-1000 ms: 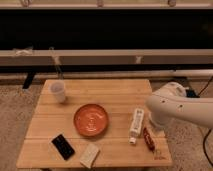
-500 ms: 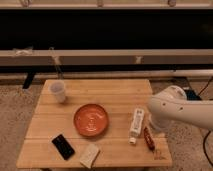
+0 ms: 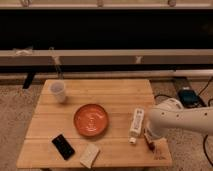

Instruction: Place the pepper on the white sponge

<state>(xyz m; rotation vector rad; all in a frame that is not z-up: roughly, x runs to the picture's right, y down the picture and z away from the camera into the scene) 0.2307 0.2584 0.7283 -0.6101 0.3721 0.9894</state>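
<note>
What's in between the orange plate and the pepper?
The white tube lies between the plate and the pepper, as the camera view shows. The hand is just above the pepper, by the table edge.

This is looking like a robot test room: a plain wooden table (image 3: 100,92) is standing on a speckled floor (image 3: 15,115) before long dark windows (image 3: 100,30), a power box (image 3: 187,96) and cables (image 3: 208,86) are lying beyond its right edge, and the gripper (image 3: 149,136) is hanging over its front right corner.

High view, angled down over table (image 3: 107,90), gripper perhaps behind arm (image 3: 182,120)
</note>
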